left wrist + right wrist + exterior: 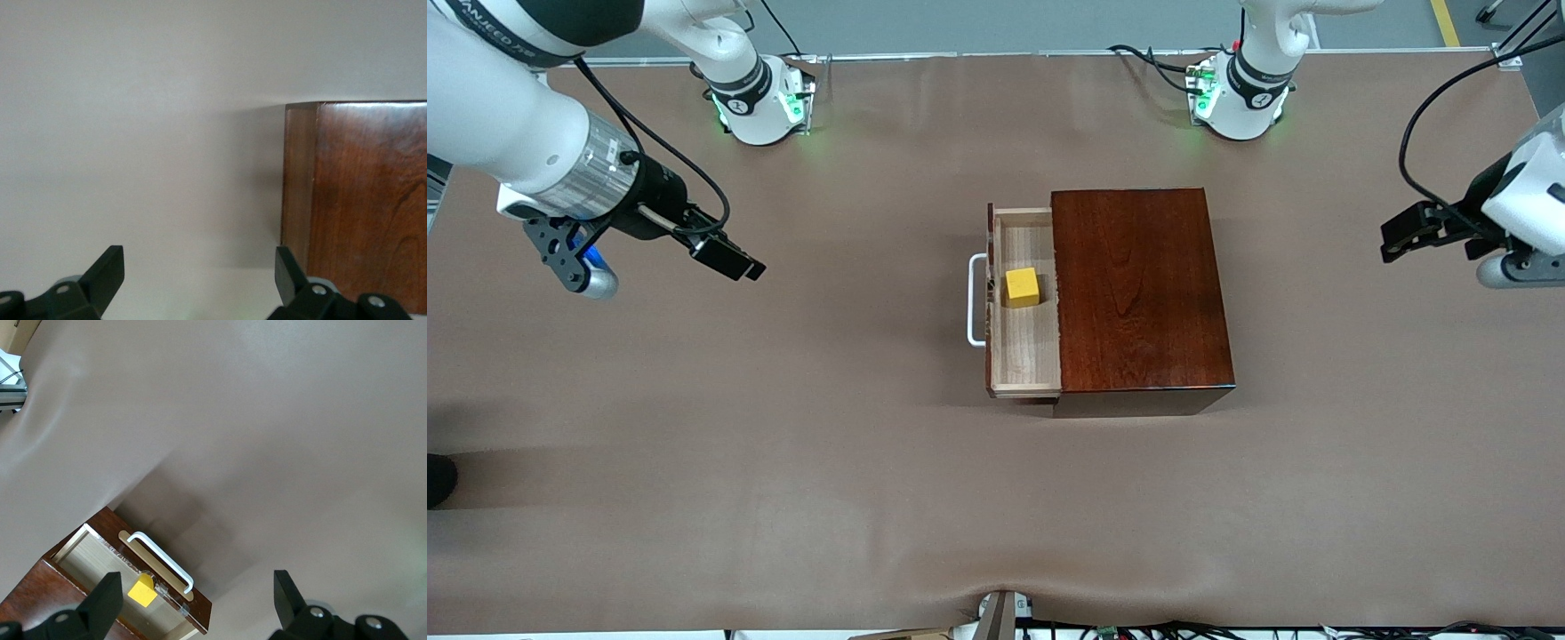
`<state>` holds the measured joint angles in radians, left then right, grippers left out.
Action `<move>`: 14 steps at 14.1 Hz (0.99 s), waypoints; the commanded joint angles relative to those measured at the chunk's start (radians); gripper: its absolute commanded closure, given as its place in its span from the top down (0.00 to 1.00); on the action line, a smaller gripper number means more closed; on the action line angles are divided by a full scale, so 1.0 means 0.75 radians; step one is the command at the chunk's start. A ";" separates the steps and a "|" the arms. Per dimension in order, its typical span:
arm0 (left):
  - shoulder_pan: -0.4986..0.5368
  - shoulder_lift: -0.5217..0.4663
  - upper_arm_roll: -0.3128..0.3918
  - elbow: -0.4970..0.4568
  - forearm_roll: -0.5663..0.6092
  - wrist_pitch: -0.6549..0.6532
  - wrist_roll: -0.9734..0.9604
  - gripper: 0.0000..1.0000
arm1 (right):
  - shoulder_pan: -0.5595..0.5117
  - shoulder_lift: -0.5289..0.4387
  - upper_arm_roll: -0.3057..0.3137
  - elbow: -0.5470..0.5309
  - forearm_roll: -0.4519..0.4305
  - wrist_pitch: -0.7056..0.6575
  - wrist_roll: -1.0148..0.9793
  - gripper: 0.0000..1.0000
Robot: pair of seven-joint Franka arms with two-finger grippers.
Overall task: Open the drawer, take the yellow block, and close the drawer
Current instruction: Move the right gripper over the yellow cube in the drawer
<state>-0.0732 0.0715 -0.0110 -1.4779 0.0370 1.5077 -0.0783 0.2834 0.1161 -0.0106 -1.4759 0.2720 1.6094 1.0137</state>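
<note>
Right pincer (734,260) hangs released over bare counter (783,462) toward the right arm's end, well apart from the drawer; its wrist view shows both fingers (107,600) spread wide with nothing between them. We read this arm as the one placed to act, since the drawer opens toward its end of the counter.

Next across, the drawer (1024,302) is already pulled out of the dark wooden box (1138,289), its white loop handle (975,300) pointing toward the right arm's end. We see the pale wood interior exposed. The yellow block (1022,286) sits inside the drawer on its floor, about midway along its length, not touched by anything.

Left pincer (1409,233) hangs released over the counter at the left arm's end, near the box's closed end; its wrist view shows spread fingers (107,273) and only the box's side, nothing held. We take this arm to be waiting.

Progress, as we judge it: opening is done, taking the block is not yet started, closing is still left.

Other stuff: both arm bases along the counter's edge farthest from the front camera, cables by them, some gear at the nearest edge. Nothing lies between the right pincer and the drawer. What we think could get in the way is the drawer's own walls and the box's top edge just beside the block, which leave little room around it for the fingers.
</note>
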 commanded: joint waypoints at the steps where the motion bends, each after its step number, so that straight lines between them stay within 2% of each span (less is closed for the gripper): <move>1: 0.016 -0.195 -0.012 -0.282 -0.021 0.137 0.027 1.00 | 0.092 0.027 -0.010 0.031 -0.001 0.002 0.189 1.00; 2: 0.018 -0.254 -0.012 -0.368 -0.021 0.180 0.027 1.00 | 0.099 0.043 -0.008 0.031 0.011 0.008 0.288 1.00; 3: 0.034 -0.275 -0.018 -0.392 -0.021 0.180 0.027 1.00 | 0.119 0.054 -0.008 0.031 0.014 0.010 0.337 1.00; 6: 0.122 -0.273 -0.093 -0.369 -0.021 0.174 0.019 1.00 | 0.203 0.078 -0.008 0.029 -0.001 -0.004 0.511 1.00; 10: 0.120 -0.257 -0.096 -0.316 -0.021 0.125 0.008 1.00 | 0.311 0.138 -0.008 0.031 -0.005 0.010 0.732 1.00; 14: 0.124 -0.259 -0.084 -0.298 -0.021 0.066 0.006 1.00 | 0.450 0.219 -0.010 0.031 -0.064 0.040 0.845 1.00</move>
<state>0.0007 -0.1138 -0.0670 -1.7155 0.0370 1.6002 -0.0780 0.5748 0.2429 -0.0088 -1.4766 0.2557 1.6264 1.5913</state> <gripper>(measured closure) 0.000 0.000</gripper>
